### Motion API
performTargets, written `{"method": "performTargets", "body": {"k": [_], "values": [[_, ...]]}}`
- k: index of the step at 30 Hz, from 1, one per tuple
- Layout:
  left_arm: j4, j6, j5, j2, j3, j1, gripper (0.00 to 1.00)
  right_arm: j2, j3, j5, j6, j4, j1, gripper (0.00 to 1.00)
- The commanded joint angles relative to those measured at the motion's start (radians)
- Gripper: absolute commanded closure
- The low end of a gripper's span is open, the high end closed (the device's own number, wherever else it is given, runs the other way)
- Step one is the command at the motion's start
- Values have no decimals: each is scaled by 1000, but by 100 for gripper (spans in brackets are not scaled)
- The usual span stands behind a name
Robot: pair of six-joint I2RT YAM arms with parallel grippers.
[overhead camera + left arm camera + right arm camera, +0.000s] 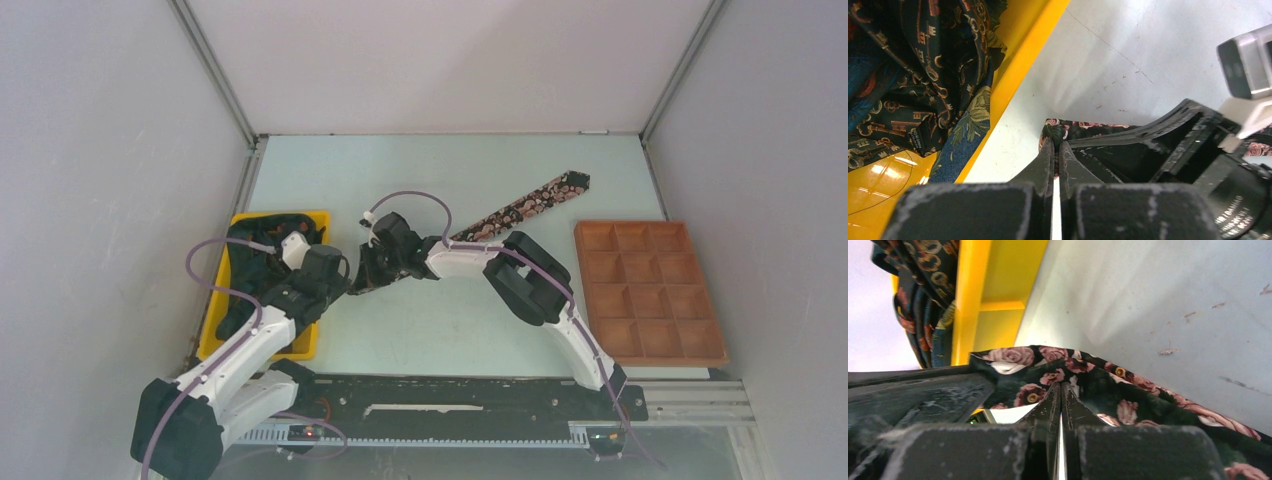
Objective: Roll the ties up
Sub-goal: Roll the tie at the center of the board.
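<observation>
A black tie with pinkish flowers (525, 206) lies slantwise on the pale table, its wide end far right and its narrow end near the middle. My left gripper (348, 288) is shut on the tie's narrow end (1055, 131). My right gripper (372, 268) is shut on the same tie (1083, 371) just beside it, where the fabric arches up off the table. Both grippers meet beside the yellow bin (308, 340). More dark patterned ties (255, 262) lie heaped in that bin, also seen in the left wrist view (913, 85).
A brown compartment tray (650, 290) stands at the right side of the table. The yellow bin (1018, 65) sits at the left edge, close to both grippers. Grey walls enclose the table on three sides.
</observation>
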Motion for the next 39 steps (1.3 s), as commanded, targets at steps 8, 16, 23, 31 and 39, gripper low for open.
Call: {"method": "performTargets", "body": {"k": [8,16,23,31,39], "values": [[7,5,-33,10,54,3,100,38,53,4,1,-9,7,100],[6,-1,-22,22,66,3,100,74,82,2,5,-15,14,100],[27,-7,-3,49,70,-4,100,85,89,-34,0,8,15,100],[51,-8,8,111,94,-26,100,-50,-42,-37,-33,41,-45,100],[52,-20,-16,205,153,-78,100,-226,-210,-64,-48,75,-123,100]]}}
